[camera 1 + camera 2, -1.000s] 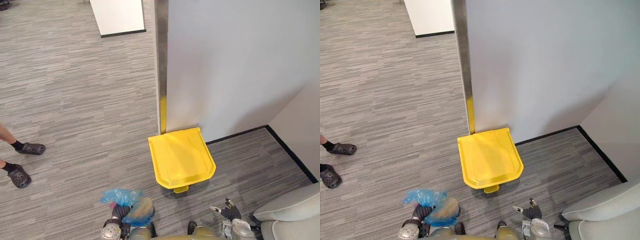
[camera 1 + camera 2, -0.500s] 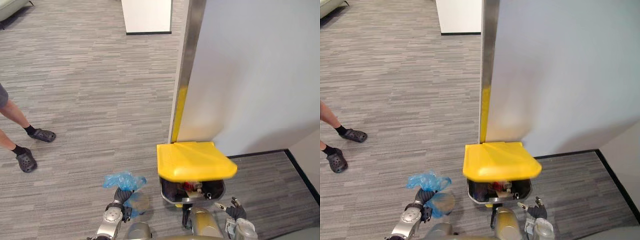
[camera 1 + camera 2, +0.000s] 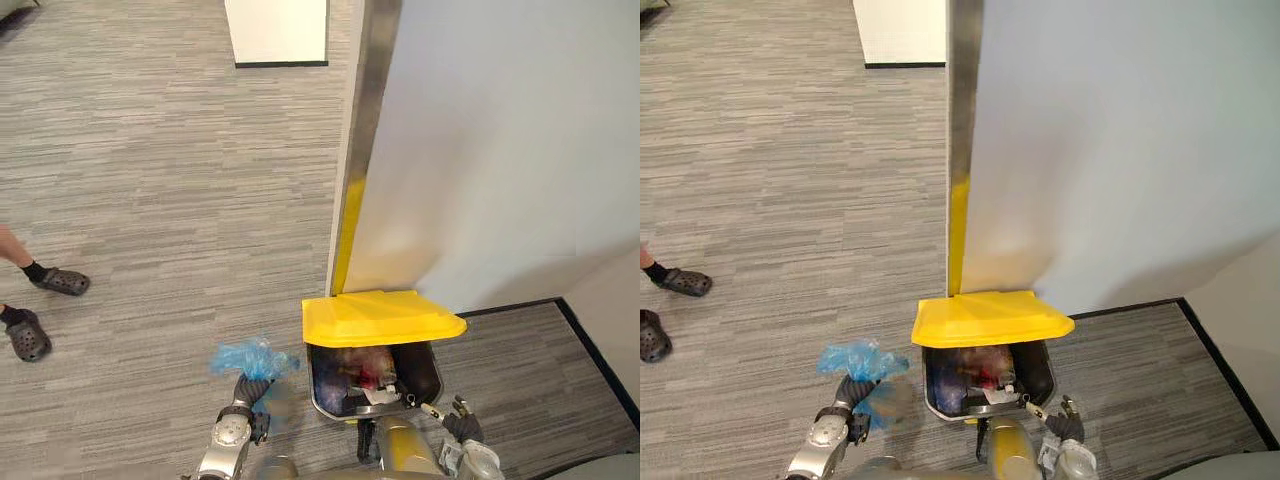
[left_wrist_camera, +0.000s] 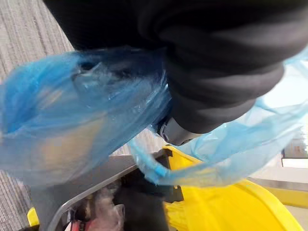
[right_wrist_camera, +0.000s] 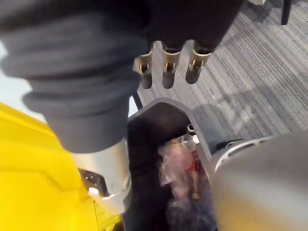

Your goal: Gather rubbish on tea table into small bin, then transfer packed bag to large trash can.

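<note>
Beside the wall, my left hand (image 3: 246, 396) is closed round the gathered neck of the thin blue plastic rubbish bag (image 3: 254, 357). A tuft of film sticks up above the fist and the filled body sags below it. The bag hangs just beside the large dark trash can (image 3: 312, 375), on its left and not yet over the mouth. The can's yellow plastic lid (image 3: 385, 318) is tilted up.

I judge the bag light and soft, with slippery film that could tear on the can's rim, so the bunched neck is the right place to hold it.

My right hand (image 5: 166, 70) hangs empty on the can's other side, fingers straight and loose.

The left wrist view puts blue film close above the can's grey rim, a nearness the head views do not convey. The right wrist view looks into the can at crumpled clear wrap and red scraps against a black liner (image 5: 154, 130). The head views add a person's dark clogs (image 3: 62, 282) on the grey striped floor (image 3: 170, 200), well apart.
</note>
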`<state>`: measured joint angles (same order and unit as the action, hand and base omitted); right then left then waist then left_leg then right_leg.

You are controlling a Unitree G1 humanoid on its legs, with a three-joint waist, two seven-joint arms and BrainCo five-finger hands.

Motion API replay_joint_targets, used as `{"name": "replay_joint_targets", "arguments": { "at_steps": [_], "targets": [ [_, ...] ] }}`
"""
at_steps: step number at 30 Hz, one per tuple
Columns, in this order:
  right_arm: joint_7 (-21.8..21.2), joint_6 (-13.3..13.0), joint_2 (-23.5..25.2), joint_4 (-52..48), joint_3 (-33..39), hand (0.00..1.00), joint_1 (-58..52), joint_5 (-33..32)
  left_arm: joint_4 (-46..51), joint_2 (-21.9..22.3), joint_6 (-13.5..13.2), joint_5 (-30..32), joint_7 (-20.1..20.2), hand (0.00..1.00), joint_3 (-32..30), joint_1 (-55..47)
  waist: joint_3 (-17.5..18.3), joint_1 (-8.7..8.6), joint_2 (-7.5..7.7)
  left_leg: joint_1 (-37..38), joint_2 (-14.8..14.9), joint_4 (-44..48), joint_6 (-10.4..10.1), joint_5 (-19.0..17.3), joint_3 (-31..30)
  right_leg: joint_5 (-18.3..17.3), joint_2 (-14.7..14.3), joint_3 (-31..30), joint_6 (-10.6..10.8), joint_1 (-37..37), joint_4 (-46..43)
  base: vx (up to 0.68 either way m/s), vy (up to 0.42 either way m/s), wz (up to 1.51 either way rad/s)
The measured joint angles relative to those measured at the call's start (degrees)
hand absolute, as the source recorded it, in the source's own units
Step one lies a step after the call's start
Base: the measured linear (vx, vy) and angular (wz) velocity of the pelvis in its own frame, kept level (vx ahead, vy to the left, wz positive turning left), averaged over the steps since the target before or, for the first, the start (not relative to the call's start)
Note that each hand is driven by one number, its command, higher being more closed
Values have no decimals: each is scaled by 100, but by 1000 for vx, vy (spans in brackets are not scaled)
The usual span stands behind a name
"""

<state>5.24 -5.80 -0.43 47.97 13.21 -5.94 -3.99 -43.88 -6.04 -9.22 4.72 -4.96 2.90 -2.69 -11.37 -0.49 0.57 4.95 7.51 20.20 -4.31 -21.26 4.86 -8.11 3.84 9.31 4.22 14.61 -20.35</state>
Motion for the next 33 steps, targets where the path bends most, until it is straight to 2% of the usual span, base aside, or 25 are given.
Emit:
{"name": "replay_joint_targets", "arguments": {
  "at_steps": [6,7,10,13,19,22,28,33],
  "targets": [
    [5,-17,-123,-341,-1161,0,855,94,830,-82,-18,-11,5,100,380,-2,-78,202,-96,-1117,-71,728,22,14,-352,64,220,311,-69,659,-246,-99,-47,35],
    [19,-48,-129,-450,-1397,0,1240,201,972,-89,-16,-14,2,100,417,3,-144,275,-134,-1353,-75,958,12,3,-357,44,264,328,-79,822,-411,-55,-28,22],
    [110,-60,-244,-564,-1670,0,1863,309,1355,-79,-21,-61,-3,100,503,66,-351,297,-209,-1746,-88,1329,19,-49,-400,-22,380,462,-11,1042,-663,-114,-35,37],
    [148,-60,-431,-625,-2016,0,2544,580,1604,-92,-75,-189,-21,100,557,195,-657,465,-276,-2086,-128,1623,45,-180,-515,-83,459,478,-15,1291,-845,-134,-29,17],
    [234,-46,-1003,-660,-2430,0,3333,1150,1912,-143,-161,-319,-44,100,568,230,-928,464,-296,-2454,-121,1766,22,-155,-643,-61,475,512,-9,1527,-874,-34,-20,10],
    [237,-30,-1507,-778,-2488,0,3604,1371,1983,-238,-247,-426,-45,100,597,261,-974,464,-307,-2467,-78,1778,16,-114,-638,-28,434,518,-31,1530,-874,64,4,-2],
    [242,-36,-2357,-1117,-2475,0,3915,1370,2430,-469,-408,-612,-15,100,669,216,-1062,448,-307,-2461,-140,1777,24,-118,-604,-26,446,481,-38,1532,-879,42,15,0],
    [235,-45,-2560,-1122,-2458,0,3924,1349,2468,-621,-468,-640,50,100,792,105,-1063,434,-305,-2429,-147,1821,71,-145,-567,-27,449,436,-42,1518,-920,-29,-2,-2]
  ]
}}
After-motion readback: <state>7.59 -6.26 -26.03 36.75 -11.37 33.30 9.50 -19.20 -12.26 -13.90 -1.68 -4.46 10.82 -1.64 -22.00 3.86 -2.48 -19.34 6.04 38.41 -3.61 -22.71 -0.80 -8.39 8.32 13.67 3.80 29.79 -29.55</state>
